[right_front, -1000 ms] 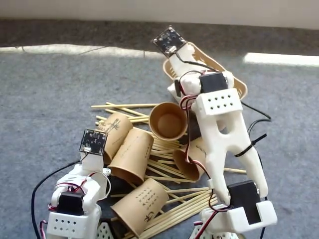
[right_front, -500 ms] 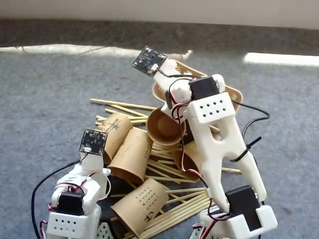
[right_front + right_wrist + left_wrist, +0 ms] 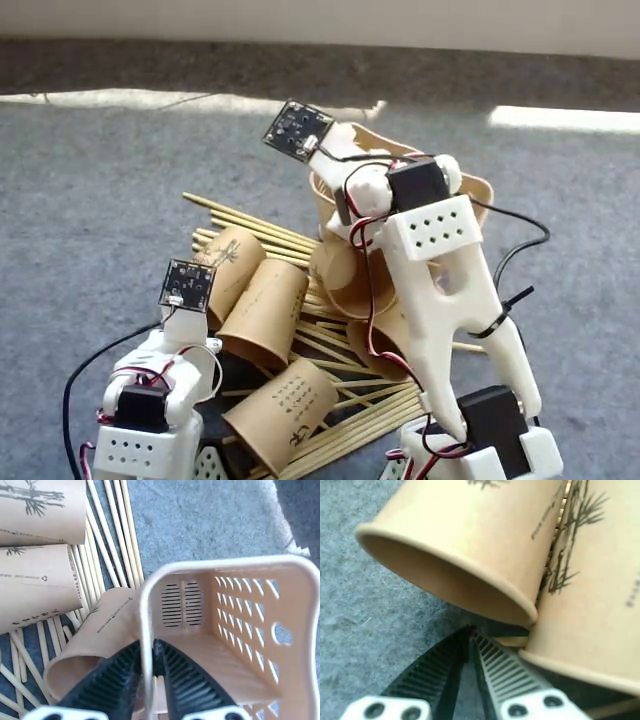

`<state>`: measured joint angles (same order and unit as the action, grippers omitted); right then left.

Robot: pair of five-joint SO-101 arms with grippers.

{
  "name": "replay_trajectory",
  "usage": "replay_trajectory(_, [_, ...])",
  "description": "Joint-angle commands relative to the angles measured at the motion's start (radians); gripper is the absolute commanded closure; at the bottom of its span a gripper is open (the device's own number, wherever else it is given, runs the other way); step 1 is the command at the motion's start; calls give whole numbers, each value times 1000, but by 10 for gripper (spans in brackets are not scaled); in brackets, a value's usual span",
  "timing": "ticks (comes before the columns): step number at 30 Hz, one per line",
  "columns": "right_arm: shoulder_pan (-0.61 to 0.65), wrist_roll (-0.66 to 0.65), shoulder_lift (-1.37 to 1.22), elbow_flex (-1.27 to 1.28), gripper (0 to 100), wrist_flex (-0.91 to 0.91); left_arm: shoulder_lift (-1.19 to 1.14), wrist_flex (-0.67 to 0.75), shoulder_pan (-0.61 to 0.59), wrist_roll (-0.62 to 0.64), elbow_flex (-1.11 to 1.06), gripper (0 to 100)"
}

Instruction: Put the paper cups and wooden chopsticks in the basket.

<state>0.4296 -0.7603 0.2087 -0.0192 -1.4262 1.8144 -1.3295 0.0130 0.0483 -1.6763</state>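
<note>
Basket (image 3: 225, 562) sits at pile's far edge; we see right pincer (image 3: 149, 650) clamped on its wall, left pincer (image 3: 470, 635) together beside paper cups (image 3: 262, 312). Risk: thin rim slips, it tips onto chopsticks (image 3: 250, 222).

Bare carpet (image 3: 90, 190) is lying open across the left and upper left of the high view. At centre, tumbled paper cups (image 3: 265, 312) and chopsticks (image 3: 250, 222) are crowding the way. The right arm (image 3: 440, 290) is stretching over the basket (image 3: 478, 190), covering much of it.
</note>
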Motion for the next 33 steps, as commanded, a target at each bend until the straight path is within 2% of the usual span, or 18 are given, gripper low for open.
replay_trajectory(1, [10,64,58,-16,970,30,7,-5,10,-11,-19,986])
replay_trajectory(6, [-16,181,61,-19,793,45,7,-5,10,-11,-19,986])
replay_trajectory(8, [-38,233,68,-19,756,96,7,-5,10,-11,-19,986])
replay_trajectory(15, [-67,296,88,-21,756,147,7,-5,10,-11,-19,986])
replay_trajectory(21, [-67,310,266,-13,756,140,7,-5,10,-11,-19,986])
replay_trajectory(24, [-67,397,366,-4,756,130,7,-5,10,-11,-19,986])
replay_trajectory(33, [-65,554,556,117,756,-16,7,-5,10,-11,-19,986])
